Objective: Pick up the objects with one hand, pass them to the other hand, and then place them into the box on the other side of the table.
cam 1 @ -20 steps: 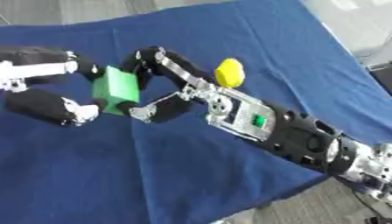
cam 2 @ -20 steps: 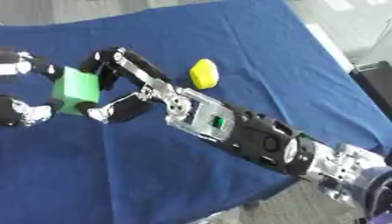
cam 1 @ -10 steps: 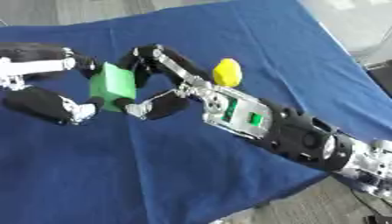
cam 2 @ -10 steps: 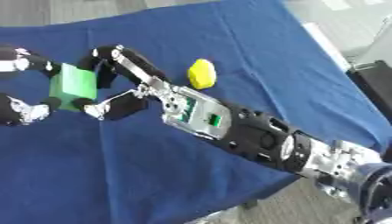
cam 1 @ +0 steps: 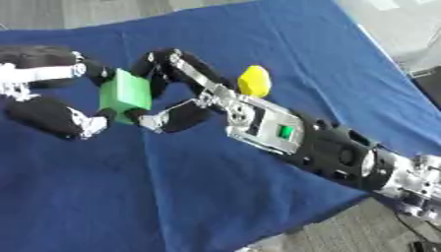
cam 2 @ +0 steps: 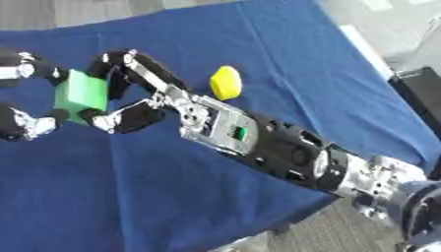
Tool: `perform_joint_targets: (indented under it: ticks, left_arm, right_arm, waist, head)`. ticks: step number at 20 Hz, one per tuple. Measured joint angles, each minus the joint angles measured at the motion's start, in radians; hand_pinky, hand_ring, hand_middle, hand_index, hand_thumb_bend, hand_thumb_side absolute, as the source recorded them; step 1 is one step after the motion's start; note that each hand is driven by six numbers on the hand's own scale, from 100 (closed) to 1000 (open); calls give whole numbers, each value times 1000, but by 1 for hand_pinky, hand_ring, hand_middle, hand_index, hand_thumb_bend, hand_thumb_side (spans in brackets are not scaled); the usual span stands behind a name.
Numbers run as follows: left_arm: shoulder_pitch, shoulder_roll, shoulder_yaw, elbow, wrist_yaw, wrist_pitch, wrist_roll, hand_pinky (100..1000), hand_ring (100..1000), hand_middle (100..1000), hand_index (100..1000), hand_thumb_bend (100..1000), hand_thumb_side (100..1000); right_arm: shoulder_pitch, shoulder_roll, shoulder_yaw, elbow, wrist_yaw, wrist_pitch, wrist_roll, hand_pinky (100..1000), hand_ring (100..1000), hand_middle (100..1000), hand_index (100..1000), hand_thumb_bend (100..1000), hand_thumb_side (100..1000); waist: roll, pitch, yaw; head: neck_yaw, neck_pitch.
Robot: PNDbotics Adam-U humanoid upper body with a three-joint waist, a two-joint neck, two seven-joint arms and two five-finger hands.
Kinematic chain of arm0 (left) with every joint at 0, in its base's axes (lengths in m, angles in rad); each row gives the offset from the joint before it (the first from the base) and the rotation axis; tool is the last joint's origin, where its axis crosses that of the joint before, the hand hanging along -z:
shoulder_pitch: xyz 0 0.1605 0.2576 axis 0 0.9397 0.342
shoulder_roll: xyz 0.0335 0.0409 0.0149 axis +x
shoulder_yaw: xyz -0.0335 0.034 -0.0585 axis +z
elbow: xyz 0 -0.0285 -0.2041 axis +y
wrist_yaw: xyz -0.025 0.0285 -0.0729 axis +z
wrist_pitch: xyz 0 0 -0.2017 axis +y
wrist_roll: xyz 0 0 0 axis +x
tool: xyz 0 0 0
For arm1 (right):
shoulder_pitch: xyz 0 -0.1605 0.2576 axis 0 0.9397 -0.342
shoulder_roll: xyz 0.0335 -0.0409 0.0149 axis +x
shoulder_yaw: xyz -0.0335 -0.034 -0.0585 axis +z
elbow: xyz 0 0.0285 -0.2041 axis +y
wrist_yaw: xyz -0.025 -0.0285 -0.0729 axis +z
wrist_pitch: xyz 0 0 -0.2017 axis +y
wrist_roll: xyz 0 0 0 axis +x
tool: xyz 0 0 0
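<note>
Little changed over the last second: green block (cam 1: 126, 95) nudged slightly toward the left hand, both hands at it as before, yellow object unmoved.

Table (cam 1: 258, 44) under blue cloth, lying askew in both views.

Right arm (cam 1: 327, 150) stretched in from lower right across the cloth, black casing with silver joints near the wrist end.

Right hand (cam 1: 194, 91) at mid-left, fingers arched over the block's top right, thumb curled under its lower right corner; pinching the block between them.

Left hand (cam 1: 47, 96) entering from the left edge, fingers along the block's upper left, thumb below at its lower left; open round the block.

Green block held in the right hand, tilted; cannot tell whether clear of the cloth.

Yellow rounded object (cam 2: 226, 82) resting on the cloth, just beyond the right forearm, apart from both hands.
</note>
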Motion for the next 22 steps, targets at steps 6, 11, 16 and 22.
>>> perform_joint_targets:
  ticks: [6, 11, 16, 22]
  left_arm:
    - [-7, -8, 0, 0, -38, -11, -4, 1000, 866, 707, 844, 182, 512]
    - [-8, -11, 0, 2, -49, -18, -5, 1000, 863, 703, 843, 182, 540]
    - [-9, -14, 4, 10, -49, -20, -4, 1000, 858, 692, 836, 182, 504]
    - [-9, -15, 6, 12, -49, -20, -4, 1000, 845, 672, 823, 190, 453]
  right_arm:
    - [0, -6, 0, 0, -6, -7, -7, 488, 461, 515, 642, 100, 100]
    - [-4, -8, 0, 0, -9, 7, -13, 478, 452, 510, 642, 100, 100]
    - [-8, -10, 0, 0, -9, 25, -11, 480, 452, 509, 642, 100, 100]
    - [-8, -11, 0, 0, -7, 24, -10, 480, 450, 506, 640, 100, 100]
  waist:
    - [0, 0, 0]
    - [0, 0, 1]
    - [0, 0, 1]
    - [0, 0, 0]
  head:
    - [6, 0]
    - [9, 0]
    - [5, 0]
    - [-2, 0]
